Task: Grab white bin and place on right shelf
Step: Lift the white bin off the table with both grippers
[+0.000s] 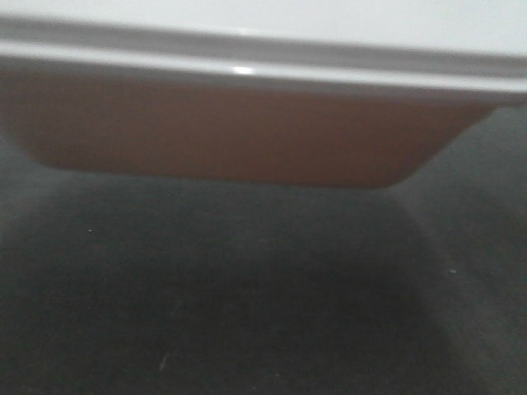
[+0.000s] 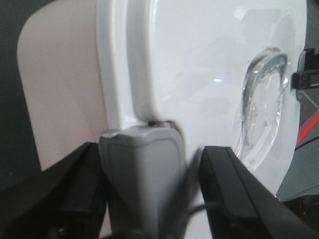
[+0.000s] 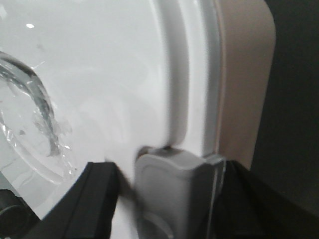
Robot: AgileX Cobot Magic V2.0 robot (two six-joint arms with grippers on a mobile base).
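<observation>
Top of the front view is filled by the white bin (image 1: 247, 140); both wrist tools (image 2: 154, 194) (image 3: 169, 199) straddle its grey latches (image 2: 142, 174).

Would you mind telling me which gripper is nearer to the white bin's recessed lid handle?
Neither clearly: both look alike. The left gripper straddles a grey latch at one end of the white bin; the right gripper straddles the other latch. The handle sits between.

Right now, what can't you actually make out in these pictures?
- The right shelf: in no view; the white bin fills the top of the front view.
- Bin contents: hidden by the lid.
- Left hand and right hand: fingers straddle grey latches, but contact is unclear, cut off by the frame edge.
- Front view: blurred.
</observation>
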